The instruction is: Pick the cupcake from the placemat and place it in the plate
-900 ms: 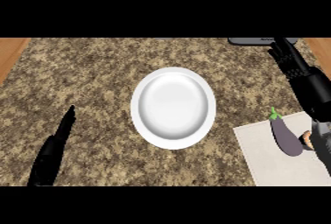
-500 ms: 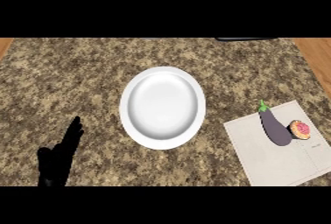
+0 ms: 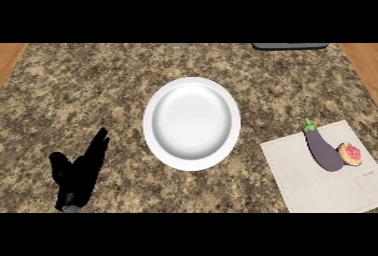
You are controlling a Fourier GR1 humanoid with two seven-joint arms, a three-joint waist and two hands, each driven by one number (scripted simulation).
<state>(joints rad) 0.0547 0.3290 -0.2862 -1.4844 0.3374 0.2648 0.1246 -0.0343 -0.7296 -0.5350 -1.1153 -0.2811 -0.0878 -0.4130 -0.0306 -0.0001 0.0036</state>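
A small cupcake point(image 3: 351, 154) with pink topping lies on the pale placemat point(image 3: 317, 182) at the lower right, touching the right side of a purple eggplant point(image 3: 323, 149). The white plate point(image 3: 192, 122) sits in the middle of the granite counter, with nothing on it. My left hand point(image 3: 81, 170) shows at the lower left, fingers straight and pointing up, well left of the plate. My right hand shows nowhere in the view.
A dark flat object point(image 3: 289, 46) lies at the counter's far edge, upper right. Wooden strips point(image 3: 11, 55) border the counter at both sides.
The right arm, which stood over the placemat at the right, has left the view, uncovering the cupcake. The view has shifted a little; the left hand has come further in.
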